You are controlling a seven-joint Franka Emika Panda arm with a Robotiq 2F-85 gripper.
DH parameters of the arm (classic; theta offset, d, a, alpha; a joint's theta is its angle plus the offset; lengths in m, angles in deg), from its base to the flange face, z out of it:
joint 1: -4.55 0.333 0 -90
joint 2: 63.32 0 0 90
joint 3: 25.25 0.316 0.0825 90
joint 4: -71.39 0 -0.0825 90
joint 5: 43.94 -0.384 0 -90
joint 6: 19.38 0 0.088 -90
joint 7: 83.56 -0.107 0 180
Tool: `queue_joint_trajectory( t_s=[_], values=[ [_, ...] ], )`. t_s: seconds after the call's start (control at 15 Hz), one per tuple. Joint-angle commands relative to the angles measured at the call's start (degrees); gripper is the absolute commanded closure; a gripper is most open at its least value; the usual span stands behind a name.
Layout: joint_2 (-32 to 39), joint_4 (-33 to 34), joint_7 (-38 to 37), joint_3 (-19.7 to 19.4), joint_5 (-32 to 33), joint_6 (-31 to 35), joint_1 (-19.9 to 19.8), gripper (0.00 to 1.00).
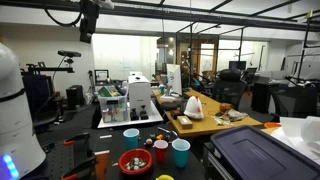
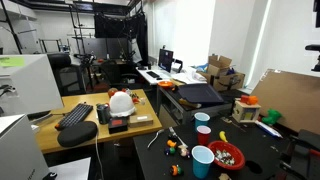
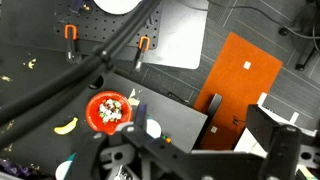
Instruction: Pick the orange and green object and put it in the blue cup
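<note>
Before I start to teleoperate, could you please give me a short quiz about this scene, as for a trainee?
1. True or false: the red bowl is empty.
2. In the wrist view, what lies on the table near the red bowl? A) a yellow banana-shaped object B) a book C) a hammer
3. Fill in: the gripper hangs high ___ the table, touching nothing.
Key: 1 false, it holds small items; 2 A; 3 above.
</note>
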Motion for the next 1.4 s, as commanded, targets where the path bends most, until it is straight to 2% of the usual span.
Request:
queue_joint_trajectory(
  t_s=[0.0, 0.8, 1.0, 1.33],
  values=[
    [-0.01, 0.18, 0.92, 1.18, -0.63, -0.37, -1.80, 0.00],
    [0.98, 1.08, 0.91, 1.15, 0.46, -0.52, -2.51, 0.00],
    [5.59, 3.07, 3.85, 0.17, 2.09, 1.37, -3.29, 0.00],
    [16.02, 7.99, 10.22, -1.32, 5.25, 9.00, -4.37, 0.00]
  ],
)
